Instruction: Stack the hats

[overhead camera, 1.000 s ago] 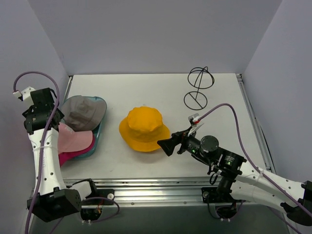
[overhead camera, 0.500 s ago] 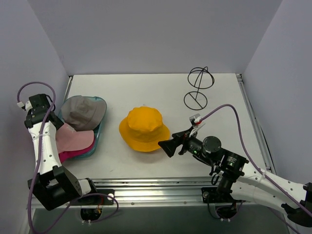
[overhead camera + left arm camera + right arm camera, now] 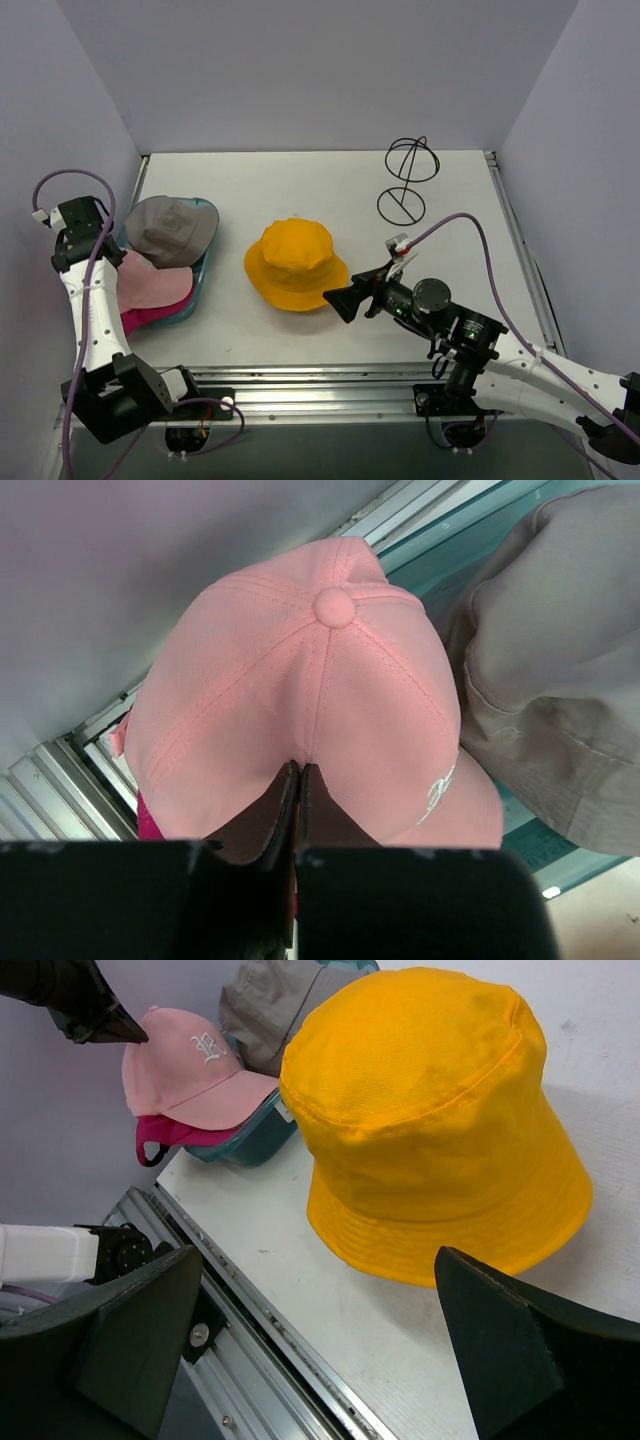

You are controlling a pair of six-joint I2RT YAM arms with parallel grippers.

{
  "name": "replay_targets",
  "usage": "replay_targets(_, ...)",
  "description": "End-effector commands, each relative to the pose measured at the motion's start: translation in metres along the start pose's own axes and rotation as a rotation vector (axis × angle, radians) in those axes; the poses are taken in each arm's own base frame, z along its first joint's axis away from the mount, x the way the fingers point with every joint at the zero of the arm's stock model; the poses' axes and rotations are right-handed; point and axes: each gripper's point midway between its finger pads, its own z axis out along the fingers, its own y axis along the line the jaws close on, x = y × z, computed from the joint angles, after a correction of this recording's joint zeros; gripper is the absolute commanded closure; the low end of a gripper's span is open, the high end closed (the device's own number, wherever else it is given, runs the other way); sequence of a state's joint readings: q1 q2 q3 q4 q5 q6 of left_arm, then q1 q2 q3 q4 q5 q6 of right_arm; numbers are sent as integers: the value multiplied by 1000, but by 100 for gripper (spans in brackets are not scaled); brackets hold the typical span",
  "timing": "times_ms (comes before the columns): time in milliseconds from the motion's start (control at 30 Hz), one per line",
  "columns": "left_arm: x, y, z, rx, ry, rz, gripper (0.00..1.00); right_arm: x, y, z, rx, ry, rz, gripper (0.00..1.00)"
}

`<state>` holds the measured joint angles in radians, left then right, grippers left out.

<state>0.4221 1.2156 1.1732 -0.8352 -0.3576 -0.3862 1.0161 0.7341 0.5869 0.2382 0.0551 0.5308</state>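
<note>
White, matte table enclosed on three sides by plain, pale panels: back wall, left wall and right wall, each meeting the tabletop at a straight seam. The back wall reads greyer and the side walls more lilac. A grooved aluminium rail runs along the near edge of the table. A narrower side rail borders its right edge up to the back corner. Lighting is soft and even, and shadows on the tabletop are faint and short. The right wrist view shows a small mark on the tabletop. In the left wrist view the left wall is a blurred grey-violet field beside the rail.
</note>
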Motion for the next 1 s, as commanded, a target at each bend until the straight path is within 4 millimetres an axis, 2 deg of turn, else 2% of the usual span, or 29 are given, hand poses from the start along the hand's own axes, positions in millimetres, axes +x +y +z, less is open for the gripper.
replay_targets(0, -41, -1, -33, 52, -143, -69, 98, -12, 10, 1, -33, -40, 2, 2)
replay_targets(100, -53, 2, -59, 93, -219, -107, 98, -12, 8, 0, -28, -41, 2, 2)
replay_targets(267, -64, -5, -81, 170, -260, -150, 98, -15, 9, -3, -32, -56, 9, 2)
replay_targets(400, -68, -27, -103, 323, -261, -177, 98, -15, 8, -4, -25, -56, 4, 2)
replay_targets(600, -80, -49, -138, 483, -286, -208, 98, -18, 10, -4, -29, -60, 8, 2)
replay_targets(800, -81, -88, -175, 744, -268, -188, 98, -45, 26, -9, -56, -102, 28, 2)
replay_targets(867, -81, -96, -183, 783, -279, -166, 98, -51, 30, -5, -51, -95, 14, 2)
replay_targets(900, -84, -101, -187, 805, -300, -158, 98, -65, 38, -5, -59, -111, 11, 2)
replay_targets(967, -82, -111, -193, 850, -299, -135, 98, -70, 42, 5, -47, -99, -23, 2)
